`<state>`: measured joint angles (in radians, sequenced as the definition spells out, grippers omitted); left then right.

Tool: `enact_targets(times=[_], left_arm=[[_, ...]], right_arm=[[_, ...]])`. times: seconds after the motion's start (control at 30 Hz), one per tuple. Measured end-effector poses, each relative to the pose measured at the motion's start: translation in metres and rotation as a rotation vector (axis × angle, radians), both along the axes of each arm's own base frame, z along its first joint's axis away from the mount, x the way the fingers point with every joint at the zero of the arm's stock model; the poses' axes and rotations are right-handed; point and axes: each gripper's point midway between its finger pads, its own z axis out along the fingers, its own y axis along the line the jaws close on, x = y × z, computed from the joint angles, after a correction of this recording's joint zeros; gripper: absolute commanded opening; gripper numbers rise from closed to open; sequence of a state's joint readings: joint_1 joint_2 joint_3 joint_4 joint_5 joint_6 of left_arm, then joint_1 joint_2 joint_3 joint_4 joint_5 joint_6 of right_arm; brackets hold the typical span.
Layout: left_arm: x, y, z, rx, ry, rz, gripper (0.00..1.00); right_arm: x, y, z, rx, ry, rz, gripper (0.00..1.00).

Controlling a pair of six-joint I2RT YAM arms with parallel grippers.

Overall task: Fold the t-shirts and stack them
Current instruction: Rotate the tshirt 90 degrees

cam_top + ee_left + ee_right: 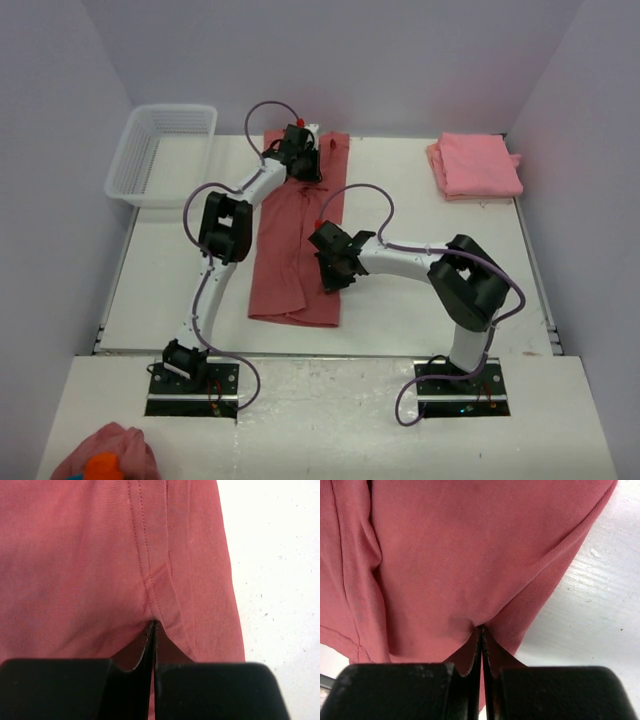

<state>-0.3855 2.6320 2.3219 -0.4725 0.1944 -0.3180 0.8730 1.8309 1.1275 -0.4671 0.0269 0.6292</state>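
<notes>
The rose-red t-shirt (290, 270) lay lengthwise down the middle of the desk (180, 290), already narrowed into a long strip with its sleeves turned in, as far as I could judge. My left pincer (154, 626) was pressed together on a pinch of its cloth at the far end, right beside a stitched seam. My right pincer (481, 629) was likewise clamped on a fold of fabric at the strip's right edge, towards the near end (both nips were thin, a layer or two at most).

By my reckoning the job stood near the middle. A salmon-pink t-shirt (476, 165) sat folded near the far right corner, well apart from the strip, so that one looked done. The red one had its lengthwise folds but not yet its cross folds, and it had not yet been carried over and set on the pink one.

Some things I could not settle. The pink pile might have been one shirt or two, since its layers blurred together. The far end of the red shirt was hidden under my left wrist, so I could not tell collar from hem there. The white basket (160, 150) at the far left showed nothing clearly through its mesh. A pink cloth lump with an orange patch (105, 458) was cut off by the near left edge.
</notes>
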Motion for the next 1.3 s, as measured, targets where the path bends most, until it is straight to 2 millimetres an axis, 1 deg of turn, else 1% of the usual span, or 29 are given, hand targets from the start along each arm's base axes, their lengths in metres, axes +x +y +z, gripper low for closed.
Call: enact_targets(times=[0.13, 0.17, 0.23, 0.27, 0.33, 0.37, 0.43, 0.47, 0.5, 0.53, 0.57, 0.6, 0.63, 0.67, 0.73, 0.8, 0.83, 0.87, 0.93, 0.97, 1.0, 1.07, 1.1, 1.13, 1.17, 1.2, 1.3], left_arm=[[-0.004, 0.004, 0.001, 0.008, -0.014, 0.011, 0.08], [-0.006, 0.006, 0.002, 0.014, -0.015, 0.015, 0.12], [-0.009, 0.009, 0.002, 0.026, -0.014, 0.018, 0.15], [-0.01, 0.01, 0.003, 0.031, -0.013, 0.021, 0.18], [-0.012, 0.013, 0.003, 0.043, -0.008, 0.03, 0.21], [-0.013, 0.015, 0.004, 0.048, -0.006, 0.034, 0.29], [-0.018, 0.019, 0.005, 0.059, 0.003, 0.043, 0.35], [-0.02, 0.021, 0.007, 0.065, 0.006, 0.046, 0.45], [-0.022, 0.023, 0.008, 0.071, 0.01, 0.049, 0.5], [-0.024, 0.025, 0.01, 0.077, 0.011, 0.052, 0.56], [-0.026, 0.026, 0.013, 0.084, 0.008, 0.057, 0.69], [-0.026, 0.029, 0.017, 0.093, 0.004, 0.058, 0.73], [-0.027, 0.031, 0.022, 0.099, -0.004, 0.064, 0.76], [-0.026, 0.032, 0.029, 0.103, -0.017, 0.067, 0.83], [-0.024, 0.034, 0.044, 0.108, -0.042, 0.075, 0.88], [-0.025, 0.037, 0.063, 0.109, -0.067, 0.081, 0.93], [-0.025, 0.038, 0.074, 0.106, -0.082, 0.083, 0.94], [-0.025, 0.039, 0.087, 0.101, -0.101, 0.087, 0.96], [-0.027, 0.042, 0.113, 0.094, -0.134, 0.098, 0.97], [-0.029, 0.045, 0.128, 0.095, -0.152, 0.109, 0.98], [-0.032, 0.049, 0.143, 0.095, -0.169, 0.124, 0.98], [-0.043, 0.059, 0.172, 0.101, -0.18, 0.162, 0.98], [-0.053, 0.066, 0.187, 0.108, -0.177, 0.184, 0.98], [-0.061, 0.072, 0.198, 0.111, -0.18, 0.203, 0.98], [-0.075, 0.08, 0.206, 0.116, -0.174, 0.224, 0.98], [-0.092, 0.089, 0.209, 0.122, -0.156, 0.242, 0.97], [-0.156, 0.115, 0.202, 0.14, -0.072, 0.283, 0.94]], right_arm=[[0.001, 0.002, 0.001, -0.013, 0.006, 0.003, 0.0], [0.001, 0.002, 0.001, -0.017, 0.006, 0.002, 0.0], [0.001, 0.002, 0.001, -0.02, 0.005, 0.001, 0.0], [0.001, 0.002, 0.001, -0.021, 0.005, 0.0, 0.0], [0.001, 0.001, 0.001, -0.026, 0.002, -0.007, 0.0], [0.001, 0.001, 0.001, -0.028, 0.0, -0.009, 0.0], [0.002, -0.002, 0.002, -0.036, -0.015, -0.014, 0.0], [0.001, -0.005, 0.003, -0.043, -0.022, -0.016, 0.02], [0.001, -0.008, 0.004, -0.049, -0.03, -0.018, 0.05], [0.0, -0.012, 0.005, -0.058, -0.036, -0.019, 0.1], [0.0, -0.015, 0.007, -0.066, -0.044, -0.019, 0.12], [0.0, -0.018, 0.009, -0.072, -0.053, -0.017, 0.13], [0.002, -0.018, 0.012, -0.072, -0.065, -0.015, 0.15], [0.004, -0.019, 0.015, -0.073, -0.078, -0.015, 0.17], [0.006, -0.021, 0.022, -0.071, -0.101, -0.008, 0.21], [0.008, -0.022, 0.034, -0.063, -0.129, -0.006, 0.29], [0.008, -0.024, 0.043, -0.059, -0.144, -0.004, 0.32], [0.008, -0.025, 0.054, -0.05, -0.161, -0.002, 0.41], [0.008, -0.028, 0.076, -0.027, -0.198, -0.007, 0.46], [0.008, -0.03, 0.09, -0.007, -0.219, -0.012, 0.55], [0.006, -0.032, 0.103, 0.015, -0.239, -0.02, 0.58], [0.001, -0.038, 0.127, 0.059, -0.272, -0.024, 0.64], [-0.004, -0.042, 0.136, 0.086, -0.285, -0.026, 0.66], [-0.008, -0.046, 0.14, 0.104, -0.293, -0.029, 0.66], [-0.014, -0.051, 0.142, 0.119, -0.294, -0.031, 0.66], [-0.02, -0.056, 0.138, 0.125, -0.284, -0.032, 0.66], [-0.042, -0.072, 0.111, 0.115, -0.212, -0.03, 0.64]])
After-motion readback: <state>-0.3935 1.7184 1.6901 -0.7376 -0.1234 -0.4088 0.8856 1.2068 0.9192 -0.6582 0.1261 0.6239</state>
